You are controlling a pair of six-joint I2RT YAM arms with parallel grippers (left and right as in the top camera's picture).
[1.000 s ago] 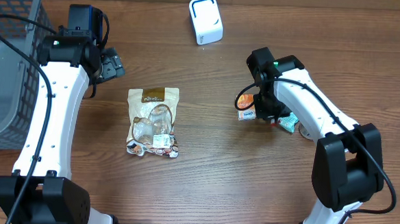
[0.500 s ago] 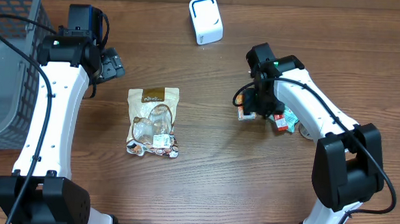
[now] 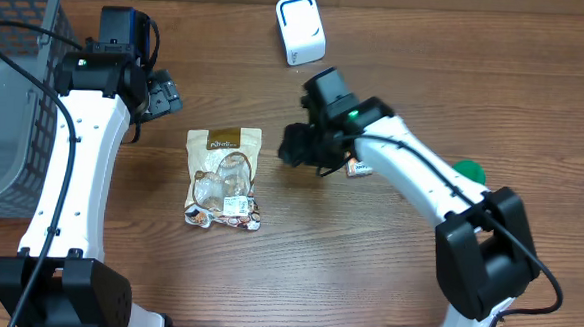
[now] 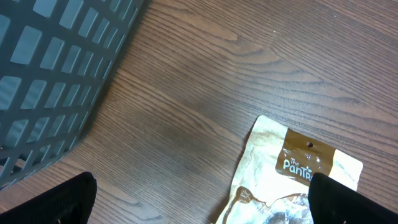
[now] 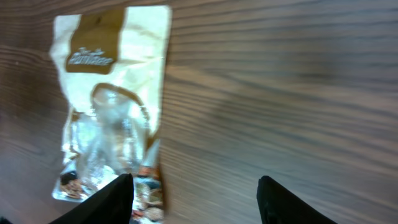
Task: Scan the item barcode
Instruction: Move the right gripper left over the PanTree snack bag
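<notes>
A clear-and-tan snack bag (image 3: 223, 175) lies flat on the wooden table, left of centre. It also shows in the left wrist view as the bag (image 4: 292, 180) and in the right wrist view as the bag (image 5: 109, 106). A white scanner (image 3: 300, 29) stands at the back. My right gripper (image 3: 291, 146) hangs open just right of the bag's top, its fingers (image 5: 106, 199) empty. A small orange-and-white packet (image 3: 358, 168) lies under the right arm, partly hidden. My left gripper (image 3: 165, 95) is wide open above the table, up and left of the bag.
A grey mesh basket (image 3: 6, 88) fills the far left; its wall (image 4: 56, 62) is close to my left gripper. A green item (image 3: 469, 171) lies beside the right forearm.
My right gripper opened, left the small packet on the table and swung left to the snack bag. The green item now shows. The left arm has not moved.
</notes>
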